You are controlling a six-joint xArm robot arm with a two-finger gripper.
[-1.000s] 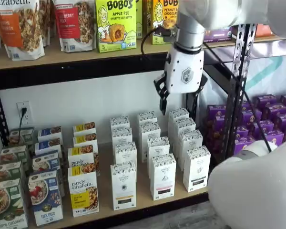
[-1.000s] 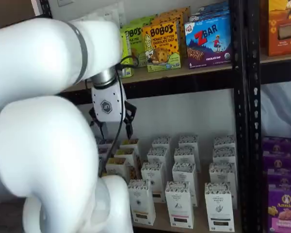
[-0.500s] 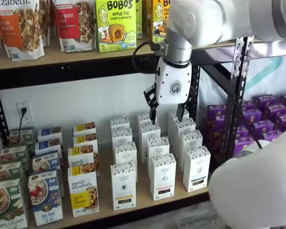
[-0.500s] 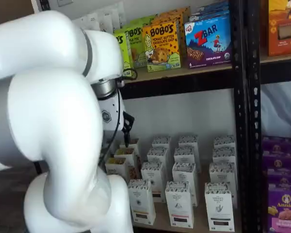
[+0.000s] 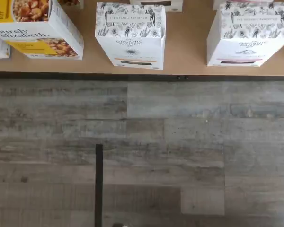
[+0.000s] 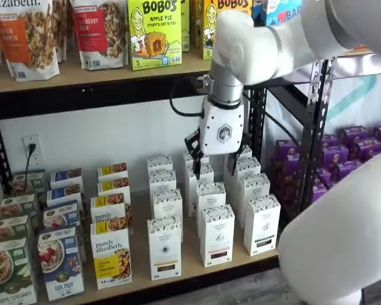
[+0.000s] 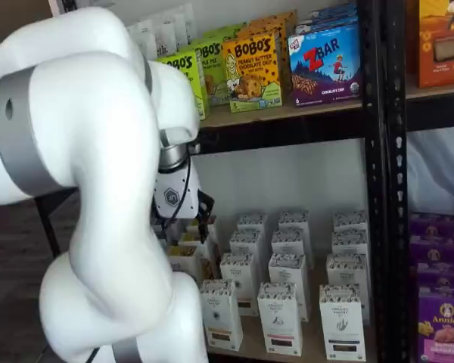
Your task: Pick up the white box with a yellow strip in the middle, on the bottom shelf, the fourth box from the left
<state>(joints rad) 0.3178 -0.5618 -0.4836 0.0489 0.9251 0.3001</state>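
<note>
The white box (image 6: pixel 164 246) with a yellow strip low on its front stands in the front row of the bottom shelf (image 6: pixel 192 262), right of the purely elizabeth box (image 6: pixel 111 254). In the wrist view this box (image 5: pixel 130 35) shows near the shelf's front edge (image 5: pixel 184 56). It seems to be the leftmost front carton in a shelf view (image 7: pixel 221 314). My gripper (image 6: pixel 214 166) hangs open and empty above the back rows of white cartons, up and to the right of the box. In a shelf view the gripper (image 7: pixel 188 224) is partly hidden by the arm.
Like white cartons with black strips (image 6: pixel 217 235) (image 6: pixel 261 223) stand right of the box. Cereal boxes (image 6: pixel 60 260) fill the shelf's left. Bobo's boxes (image 6: pixel 153 32) sit on the upper shelf. Purple boxes (image 6: pixel 359 149) sit past the black upright (image 6: pixel 311 127). Grey plank floor (image 5: pixel 142 151) lies below.
My gripper has moved left and down, from beside the upper shelf's edge to just over the back rows of white cartons. The boxes have not moved.
</note>
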